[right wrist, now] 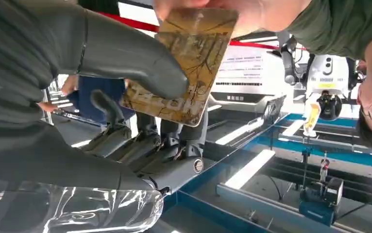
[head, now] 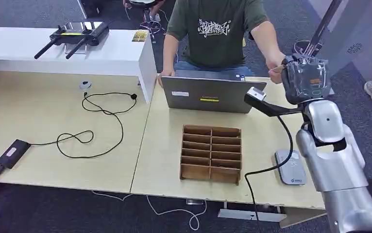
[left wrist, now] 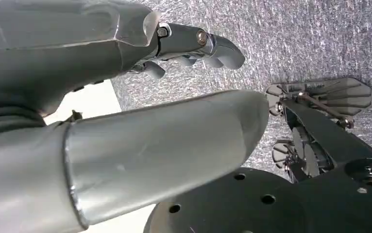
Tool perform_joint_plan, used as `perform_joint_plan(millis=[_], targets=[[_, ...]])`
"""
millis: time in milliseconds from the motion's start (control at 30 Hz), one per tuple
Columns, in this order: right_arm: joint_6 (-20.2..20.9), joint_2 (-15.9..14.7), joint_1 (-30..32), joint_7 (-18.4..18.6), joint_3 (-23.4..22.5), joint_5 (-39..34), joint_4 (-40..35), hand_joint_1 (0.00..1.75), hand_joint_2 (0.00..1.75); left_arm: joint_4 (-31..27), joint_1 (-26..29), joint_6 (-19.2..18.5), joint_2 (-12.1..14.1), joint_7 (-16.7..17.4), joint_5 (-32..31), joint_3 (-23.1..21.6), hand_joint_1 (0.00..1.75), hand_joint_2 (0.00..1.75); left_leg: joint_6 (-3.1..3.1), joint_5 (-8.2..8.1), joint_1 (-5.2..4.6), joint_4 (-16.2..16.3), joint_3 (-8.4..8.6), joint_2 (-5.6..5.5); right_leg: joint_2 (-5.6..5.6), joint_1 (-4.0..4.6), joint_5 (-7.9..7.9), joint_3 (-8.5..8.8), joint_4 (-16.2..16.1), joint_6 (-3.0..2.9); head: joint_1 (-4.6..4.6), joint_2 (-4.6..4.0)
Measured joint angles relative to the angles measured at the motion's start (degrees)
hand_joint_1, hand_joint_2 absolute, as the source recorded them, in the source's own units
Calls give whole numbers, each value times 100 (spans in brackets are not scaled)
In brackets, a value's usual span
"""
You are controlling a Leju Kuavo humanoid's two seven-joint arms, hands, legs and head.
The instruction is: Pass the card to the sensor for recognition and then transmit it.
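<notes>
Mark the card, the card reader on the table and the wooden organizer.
card (right wrist: pixel 186 63): right wrist view, middle of its printed face.
card reader (head: pixel 289 166): head view, its grey top.
wooden organizer (head: pixel 211 130): head view, its far rim.

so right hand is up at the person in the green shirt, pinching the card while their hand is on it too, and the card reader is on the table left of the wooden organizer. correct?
One error: the card reader lies right of the wooden organizer, as the head view shows. The rest holds: the right hand is raised at the person, thumb on the card while the person's hand grips its other end.
</notes>
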Motion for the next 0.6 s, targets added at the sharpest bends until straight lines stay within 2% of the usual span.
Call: perform_joint_plan(millis=[200,267,400,500,600], targets=[[24,0,113,33,-11,-19,-52,175,175,0,0,0,0,-2,0,0,0,0,0,0,0,0,0,0,0,0,0,0,0,0,0,0],[180,2,148,-42,-41,-353,-63,175,175,0,-1,0,0,-2,6,0,0,0,0,0,0,0,0,0,0,0,0,0,0,0,2,0],[759,44,324,-289,-348,-1984,-162,175,175,0,4,0,2,-13,35,0,0,0,0,0,0,0,-2,-3,-3,0,0,0,0,0,0,0],[1348,92,396,-385,-679,-3383,-186,175,175,4,3,0,9,-13,57,0,0,0,0,0,-1,0,-2,-2,-3,0,0,0,0,0,0,0],[1665,96,391,-450,-952,-4260,-140,175,175,17,4,-2,15,-13,96,0,0,0,0,0,0,0,-2,-2,-3,0,0,0,0,0,2,0]])
